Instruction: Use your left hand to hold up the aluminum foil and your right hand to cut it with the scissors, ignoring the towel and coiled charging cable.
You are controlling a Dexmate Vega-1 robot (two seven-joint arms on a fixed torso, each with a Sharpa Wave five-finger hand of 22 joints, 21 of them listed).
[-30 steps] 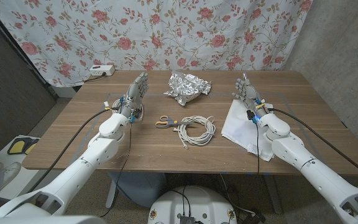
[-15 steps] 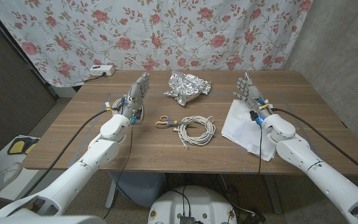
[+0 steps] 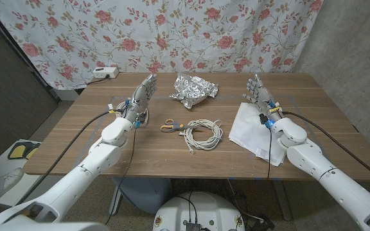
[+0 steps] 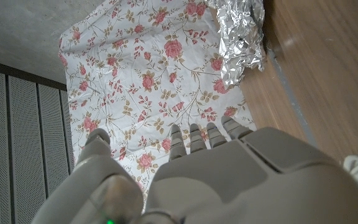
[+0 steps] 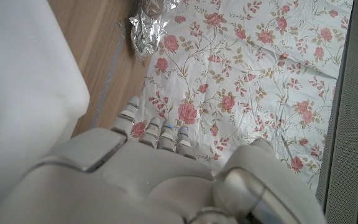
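The aluminum foil (image 3: 193, 90) sits crumpled at the far middle of the worktop (image 3: 140, 151), and nothing touches it. The scissors (image 3: 169, 126) lie flat nearer to me, just beside the coiled charging cable (image 3: 202, 133), and I think their orange handles point toward my left side (they are small, so I am not sure).

I judge the job has not started, so my first step is to reach. I want to move my left hand (image 3: 140, 99) to the foil and take a loose edge, not the thick middle, so a flat bit hangs free to cut. Then my right hand (image 3: 259, 97) must go across to the scissors without dragging the cable.

The foil is well apart from my left fingers (image 3: 148, 85), off to their right and a little farther back. My right fingers (image 3: 256, 85) are well apart from it too, over by the towel (image 3: 252, 131). Both hands stand upright with fingers straight and a little spread, holding nothing.
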